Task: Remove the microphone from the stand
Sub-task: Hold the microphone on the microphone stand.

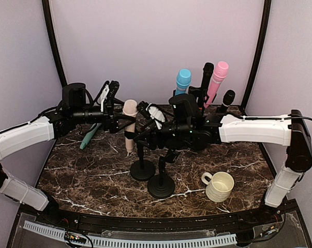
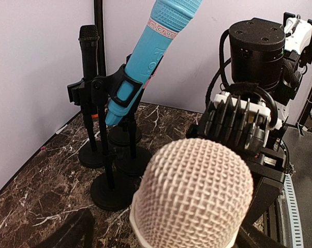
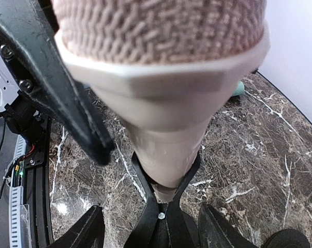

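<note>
My right gripper (image 3: 151, 219) has its fingers apart, straddling the stand (image 1: 142, 168) clip. The beige microphone (image 1: 130, 126) sits upright in the clip, mid-counter (image 1: 88, 173). My left gripper (image 1: 116, 118) is at its head; it is open. The microphone is probably light, rigid and smooth, so I would grasp the body, not the mesh.

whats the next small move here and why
Probably close the right gripper on the stand under its clip: its fingers straddle it with gaps either side, the beige microphone sits in the clip, and the left gripper is at its head. A steadied stand should let it lift out.
</note>
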Controlling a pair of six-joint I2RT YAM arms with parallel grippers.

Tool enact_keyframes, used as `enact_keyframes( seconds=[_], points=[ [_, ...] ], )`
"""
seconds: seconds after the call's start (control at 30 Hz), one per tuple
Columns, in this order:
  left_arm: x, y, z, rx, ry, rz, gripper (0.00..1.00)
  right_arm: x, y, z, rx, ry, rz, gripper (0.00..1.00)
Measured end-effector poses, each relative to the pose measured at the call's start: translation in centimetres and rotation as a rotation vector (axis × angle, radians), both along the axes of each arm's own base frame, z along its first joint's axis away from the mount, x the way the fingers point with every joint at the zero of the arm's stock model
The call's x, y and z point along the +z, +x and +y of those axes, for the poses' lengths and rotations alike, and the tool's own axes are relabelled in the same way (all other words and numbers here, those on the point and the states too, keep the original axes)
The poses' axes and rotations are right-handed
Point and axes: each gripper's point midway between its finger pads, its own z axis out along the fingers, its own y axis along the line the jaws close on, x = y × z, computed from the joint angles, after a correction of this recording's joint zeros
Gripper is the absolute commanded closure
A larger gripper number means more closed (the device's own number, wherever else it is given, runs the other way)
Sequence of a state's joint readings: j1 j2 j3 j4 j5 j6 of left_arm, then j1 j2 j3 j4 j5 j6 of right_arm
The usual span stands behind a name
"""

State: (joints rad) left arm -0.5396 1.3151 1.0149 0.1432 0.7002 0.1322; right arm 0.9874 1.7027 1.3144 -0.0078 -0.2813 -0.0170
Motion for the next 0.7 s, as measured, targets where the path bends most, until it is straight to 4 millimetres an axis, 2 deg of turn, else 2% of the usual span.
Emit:
enact_keyframes(
  seconds=[0.13,0.23,0.47,0.7],
  points=[
    [0.75,-0.06,-0.16,-0.01,-0.027,-0.012,0.17,0.26,0.09,0.09,-0.001,0.01,-0.007,0.37],
    [0.88,-0.15,-0.35,-0.019,-0.037,-0.008,0.28,0.34,0.11,0.12,-0.001,0.013,-0.008,0.37],
    [0.43,-0.18,-0.63,-0.029,-0.032,0.004,0.44,0.3,0.32,-0.01,-0.006,0.012,-0.008,0.38],
    [0.36,-0.22,-0.65,-0.032,-0.026,-0.007,0.54,-0.06,0.52,-0.1,-0.015,0.001,-0.005,0.42]
  ],
)
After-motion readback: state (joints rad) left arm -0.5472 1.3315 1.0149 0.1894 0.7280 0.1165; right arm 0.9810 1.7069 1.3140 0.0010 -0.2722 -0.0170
